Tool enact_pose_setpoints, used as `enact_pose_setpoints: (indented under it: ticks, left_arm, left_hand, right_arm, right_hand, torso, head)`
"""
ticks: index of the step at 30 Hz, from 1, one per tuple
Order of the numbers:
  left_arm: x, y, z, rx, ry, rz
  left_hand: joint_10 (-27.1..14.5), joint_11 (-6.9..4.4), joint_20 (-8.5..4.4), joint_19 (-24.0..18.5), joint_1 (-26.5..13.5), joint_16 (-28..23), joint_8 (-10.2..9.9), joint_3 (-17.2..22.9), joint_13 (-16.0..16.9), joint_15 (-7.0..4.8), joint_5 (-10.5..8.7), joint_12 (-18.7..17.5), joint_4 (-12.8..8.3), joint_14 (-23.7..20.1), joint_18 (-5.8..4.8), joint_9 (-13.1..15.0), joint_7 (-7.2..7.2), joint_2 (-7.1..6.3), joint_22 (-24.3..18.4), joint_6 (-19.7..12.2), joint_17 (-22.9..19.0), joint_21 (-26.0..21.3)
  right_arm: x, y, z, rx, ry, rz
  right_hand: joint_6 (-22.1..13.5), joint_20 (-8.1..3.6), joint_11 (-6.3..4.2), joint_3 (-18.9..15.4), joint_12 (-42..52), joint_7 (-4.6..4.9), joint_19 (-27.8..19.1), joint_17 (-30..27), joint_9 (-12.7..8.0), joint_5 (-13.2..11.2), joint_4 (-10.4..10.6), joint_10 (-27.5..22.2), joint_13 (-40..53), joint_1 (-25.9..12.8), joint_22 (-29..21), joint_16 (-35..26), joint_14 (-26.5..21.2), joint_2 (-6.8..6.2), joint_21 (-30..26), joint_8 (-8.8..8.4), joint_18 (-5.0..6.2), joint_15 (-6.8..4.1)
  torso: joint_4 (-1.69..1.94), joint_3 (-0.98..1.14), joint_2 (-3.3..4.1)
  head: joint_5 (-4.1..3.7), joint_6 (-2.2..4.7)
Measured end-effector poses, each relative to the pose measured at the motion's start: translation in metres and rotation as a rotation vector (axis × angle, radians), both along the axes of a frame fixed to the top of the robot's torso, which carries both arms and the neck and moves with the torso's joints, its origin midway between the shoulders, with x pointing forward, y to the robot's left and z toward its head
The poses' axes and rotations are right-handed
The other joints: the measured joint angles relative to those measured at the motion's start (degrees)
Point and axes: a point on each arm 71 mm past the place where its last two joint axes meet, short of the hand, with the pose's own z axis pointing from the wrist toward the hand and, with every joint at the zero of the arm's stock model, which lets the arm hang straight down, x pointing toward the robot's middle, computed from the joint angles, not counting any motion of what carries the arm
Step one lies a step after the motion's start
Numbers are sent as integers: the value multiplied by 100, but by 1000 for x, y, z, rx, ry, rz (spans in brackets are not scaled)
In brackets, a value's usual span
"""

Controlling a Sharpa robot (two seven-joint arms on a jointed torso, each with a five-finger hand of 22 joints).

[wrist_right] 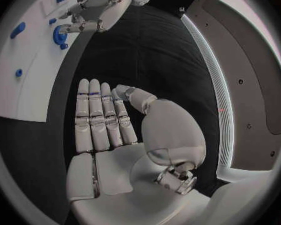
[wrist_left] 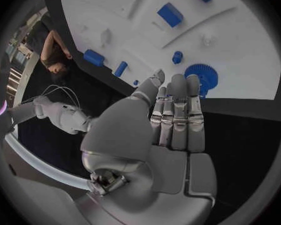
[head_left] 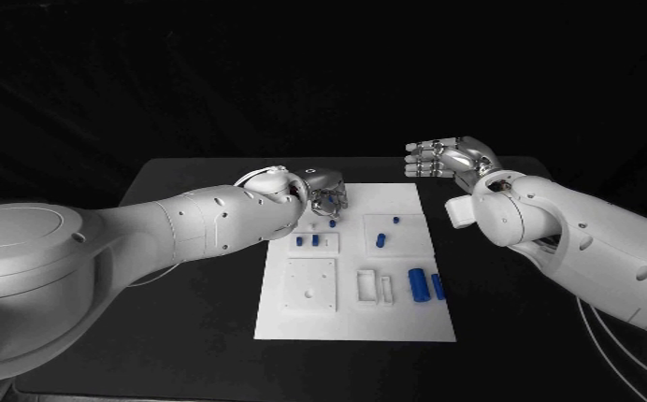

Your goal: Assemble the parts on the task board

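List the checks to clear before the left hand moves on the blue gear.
1. Right hand holds nothing: ok, fingers straight, palm bare.
2. Right hand off the task board: ok, it hangs past the board's far right corner.
3. Left hand lined up with the blue gear: ok, fingertips sit right at it.
4. Gear gripped: not ok, the fingers lie straight, not closed round it.
5. Fingertips touching the gear: cannot tell.
6. Gear seated on the board: cannot tell.

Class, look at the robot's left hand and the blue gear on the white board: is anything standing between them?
Nothing visible does. The left hand reaches over the task board's far edge, its fingertips right at the blue gear. The other blue parts lie farther along the board, off that path. The right hand hovers off to the side.
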Motion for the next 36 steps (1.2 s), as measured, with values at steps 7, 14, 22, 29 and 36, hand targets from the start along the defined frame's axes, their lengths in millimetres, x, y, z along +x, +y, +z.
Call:
enact_pose_setpoints:
  ticks: [7, 14, 22, 29, 36]
  left_arm:
    - [0, 1, -1, 26, -9, -13]
    - [-1, 2, -3, 52, -5, -28]
    - [-1, 3, -5, 72, 2, -33]
    - [0, 6, -10, 81, 7, -28]
    - [0, 6, -13, 83, 10, -32]
  left_hand:
    - [-71, 11, -9, 116, -93, 347, 0, 0, 0, 0, 0, 0, 0, 0, -2, 0, -21, -43, -1, -21, 44, 45]
    - [-70, 11, 1, 166, -187, 570, 0, 75, 0, 4, 0, 0, 75, 11, -1, 1, -21, -78, -1, -21, -33, 67]
    - [-70, 11, 11, 197, -190, 701, 0, 130, 1, 1, 0, 0, 131, 44, -1, 1, -21, -82, -2, -21, -62, 111]
    - [-121, 22, 8, 222, -190, 767, 0, 233, 0, 7, 22, 0, 170, 114, -3, -9, -1, -82, -3, -42, -107, 217]
    - [-121, 22, 11, 239, -220, 808, 0, 371, -4, -22, 22, 0, 184, 185, 79, -9, 9, -112, -3, -11, -134, 355]
  right_arm:
    - [0, 0, 0, 1, 0, 4]
    - [-1, 1, 1, 4, 1, 9]
    - [-1, 2, 1, 7, 1, 12]
    - [-1, 2, 1, 8, 1, 14]
    - [-1, 2, 1, 9, 1, 15]
  right_hand:
    - [0, 0, 0, -24, 0, 0, 0, 0, 0, 0, 24, 0, 0, 0, -6, 0, 0, 0, -27, 0, 0, 0]
    - [1, 0, 0, -41, 0, 0, 0, 0, 0, 27, 8, 0, 0, 0, -6, 0, 0, 0, -27, 0, 0, 0]
    - [2, 0, 0, -41, 0, -2, 0, 1, 0, 27, 8, 0, 0, 0, -5, 0, 0, 0, -27, 0, 0, 0]
    - [2, 0, 0, -41, 0, -2, 0, 0, 0, 27, 8, 0, 0, 0, -5, 0, 0, 0, -27, 0, 0, 0]
    - [2, 0, 0, -41, 0, -2, 0, 1, 0, 27, 8, 0, 0, 0, -5, 0, 0, 0, -27, 0, 0, 0]
  torso:
    - [1, 1, 2]
    - [9, -7, 5]
    - [7, -7, 5]
    - [1, -7, 5]
    - [-1, 0, 7]
  head:
    - [-12, -28]
    - [-16, -48]
    - [-13, -52]
    - [-15, -52]
    - [-24, -64]
